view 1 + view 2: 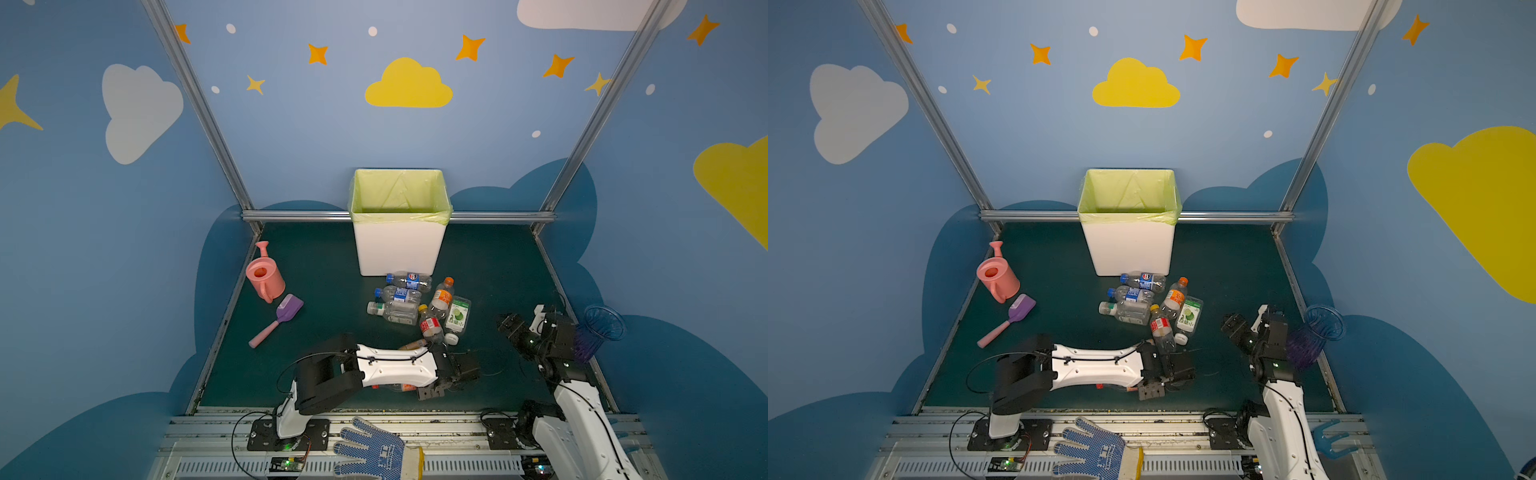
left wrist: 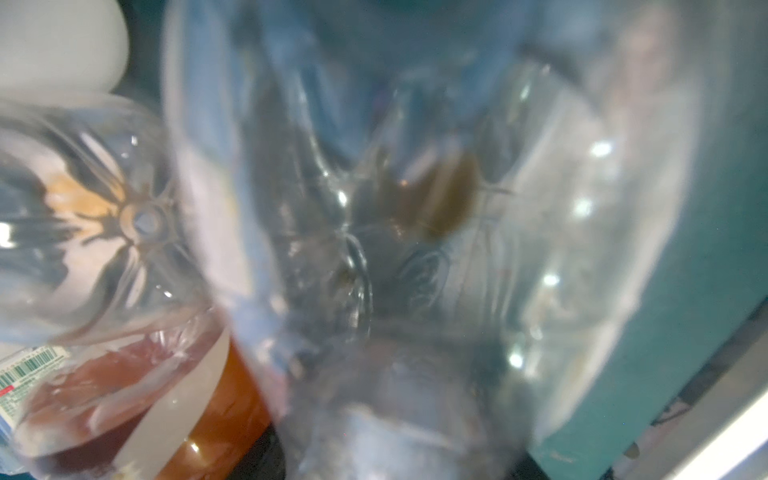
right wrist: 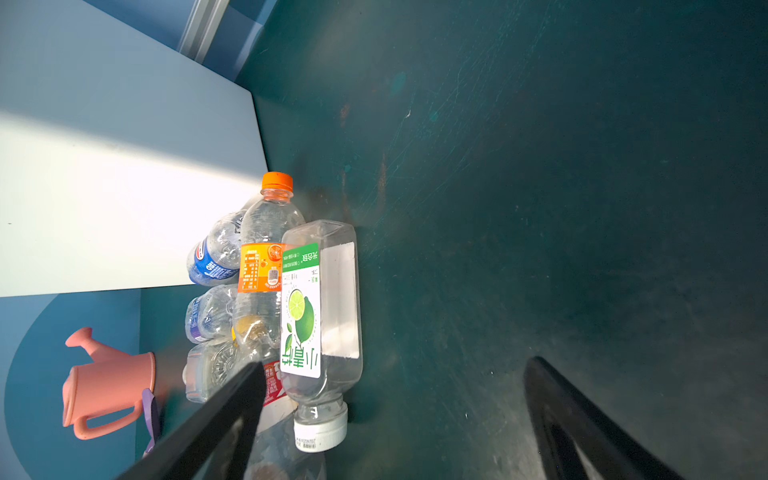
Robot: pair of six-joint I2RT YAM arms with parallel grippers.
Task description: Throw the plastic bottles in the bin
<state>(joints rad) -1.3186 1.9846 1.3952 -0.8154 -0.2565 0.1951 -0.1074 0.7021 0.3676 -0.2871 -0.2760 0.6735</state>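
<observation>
Random stuff on the dark green mat (image 1: 324, 257): a pink watering can (image 1: 264, 274) stands upright over at 9 o'clock, spout aimed at 12. Just beside it, at its 5 o'clock, a purple scoop (image 1: 277, 319) lies flat, pink handle pointing to 7. At 3 o'clock, right on the mat's edge, there's a see-through ribbed blue-purple cup (image 1: 598, 332). A blue-dotted work glove (image 1: 372, 451) lies on the metal rails (image 1: 436, 424) at 6, off the mat. The blue back wall has a yellow cloud (image 1: 408, 85) at 12.
</observation>
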